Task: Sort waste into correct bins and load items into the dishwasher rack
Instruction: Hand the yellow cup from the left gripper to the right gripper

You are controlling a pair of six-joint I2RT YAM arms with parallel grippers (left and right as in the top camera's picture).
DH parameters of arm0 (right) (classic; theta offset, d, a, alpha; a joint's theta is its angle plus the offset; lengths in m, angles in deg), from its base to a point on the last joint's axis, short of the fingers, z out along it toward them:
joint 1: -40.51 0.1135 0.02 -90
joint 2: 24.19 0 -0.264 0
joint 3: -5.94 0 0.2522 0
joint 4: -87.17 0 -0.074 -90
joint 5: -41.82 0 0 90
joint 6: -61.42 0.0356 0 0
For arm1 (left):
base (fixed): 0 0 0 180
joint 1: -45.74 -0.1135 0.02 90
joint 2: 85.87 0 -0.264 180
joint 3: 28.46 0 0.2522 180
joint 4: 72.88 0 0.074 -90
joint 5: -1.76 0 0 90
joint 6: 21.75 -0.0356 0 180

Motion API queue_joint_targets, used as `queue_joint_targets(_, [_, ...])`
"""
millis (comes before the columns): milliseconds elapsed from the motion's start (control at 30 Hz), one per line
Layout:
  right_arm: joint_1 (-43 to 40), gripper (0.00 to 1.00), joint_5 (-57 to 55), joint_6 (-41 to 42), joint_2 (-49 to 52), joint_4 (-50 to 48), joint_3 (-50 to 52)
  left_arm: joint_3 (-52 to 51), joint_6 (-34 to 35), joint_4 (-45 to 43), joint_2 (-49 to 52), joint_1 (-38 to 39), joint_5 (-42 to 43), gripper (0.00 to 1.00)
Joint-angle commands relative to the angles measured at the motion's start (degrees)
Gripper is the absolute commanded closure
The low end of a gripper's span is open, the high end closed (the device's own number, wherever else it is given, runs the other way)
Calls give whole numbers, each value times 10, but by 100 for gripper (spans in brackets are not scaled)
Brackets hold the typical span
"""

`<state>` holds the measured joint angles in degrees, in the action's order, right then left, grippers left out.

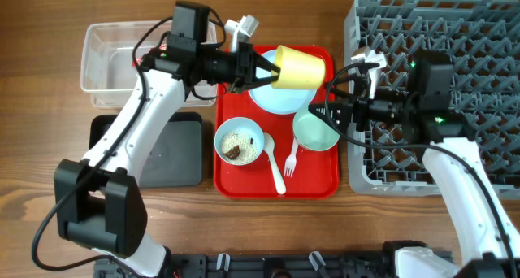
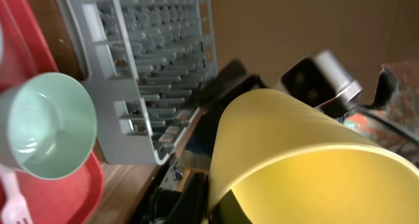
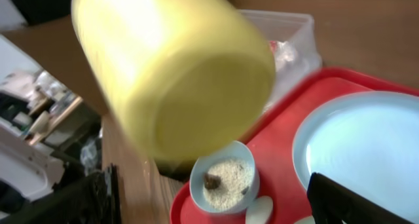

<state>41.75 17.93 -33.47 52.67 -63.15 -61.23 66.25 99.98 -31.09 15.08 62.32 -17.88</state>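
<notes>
Above the red tray [image 1: 318, 174], the left gripper [image 1: 268, 70] clamps the yellow cup [image 1: 304, 67] by its rim; the right gripper [image 1: 323, 103] gapes empty nearby

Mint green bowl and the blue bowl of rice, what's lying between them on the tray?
The white spoon and white fork, side by side on the red tray; the overhead view shows it.

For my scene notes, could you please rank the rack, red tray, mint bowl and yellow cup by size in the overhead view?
1. rack
2. red tray
3. yellow cup and mint bowl: alike; cup is held nearer camera.
</notes>
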Motion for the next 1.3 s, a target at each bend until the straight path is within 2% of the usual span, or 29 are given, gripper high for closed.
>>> queue_joint_targets(0, [-1,0,108,26,30,-67,-10,2,5,-2,3,13,23,96])
queue_joint_targets(133, [-1,0,165,68,38,-151,-10,2,5,-2,3,13,23,96])
queue_joint_targets(267, [-1,1,167,116,38,-225,-10,2,8,-2,3,13,23,96])
queue_joint_targets(500, [-1,29,167,130,38,-253,-10,2,9,-2,3,13,23,96])
queue_joint_targets(700, [-1,36,160,130,38,-253,-10,2,10,-2,3,13,25,96])
queue_joint_targets(767, [-1,43,158,130,38,-253,-10,2,10,-2,3,13,27,96])
queue_joint_targets(833, [-1,44,158,130,38,-253,-10,2,9,-2,3,13,27,96])
queue_joint_targets(933, [-1,48,159,130,38,-253,-10,2,9,-2,3,13,27,88])
queue_joint_targets(1067, [-1,51,158,130,38,-253,-10,2,9,-2,3,13,23,83])
queue_joint_targets(1200, [-1,56,146,148,38,-244,-10,2,8,-2,3,13,-19,55])
queue_joint_targets(1267, [-1,63,122,157,38,-229,-10,2,0,1,3,13,-50,48])
